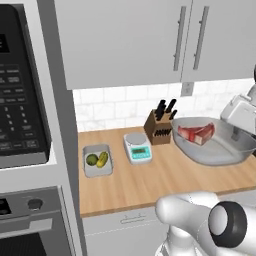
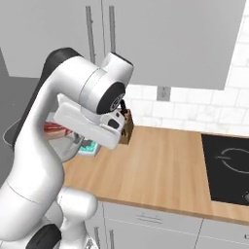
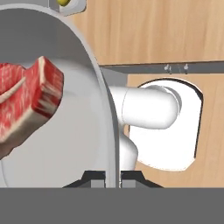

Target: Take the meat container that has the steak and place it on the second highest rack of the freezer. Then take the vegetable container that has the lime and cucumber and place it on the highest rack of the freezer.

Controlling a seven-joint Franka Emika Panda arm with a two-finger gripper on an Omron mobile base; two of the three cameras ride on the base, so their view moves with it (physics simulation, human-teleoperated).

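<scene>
The meat container [image 1: 212, 147], a rounded translucent-grey bowl, appears to hang just above the right of the wooden counter [image 1: 150, 180]. The red steak [image 1: 196, 133] with its white fat edge lies inside. My gripper [image 1: 235, 132] is shut on the bowl's right rim. In the hand view that rim [image 3: 105, 109] runs down between my fingertips, where the gripper [image 3: 113, 177] pinches it, with the steak [image 3: 30, 100] to the left. The vegetable container [image 1: 97, 161] sits at the counter's left, holding the lime [image 1: 92, 159] and the cucumber [image 1: 103, 159]. The freezer is out of view.
A knife block [image 1: 160, 127] and a small kitchen scale [image 1: 137, 147] stand between tray and bowl. A built-in oven and microwave [image 1: 22, 100] fill the left; wall cabinets [image 1: 150, 40] hang overhead. A black cooktop [image 2: 228, 168] lies at the counter's far right.
</scene>
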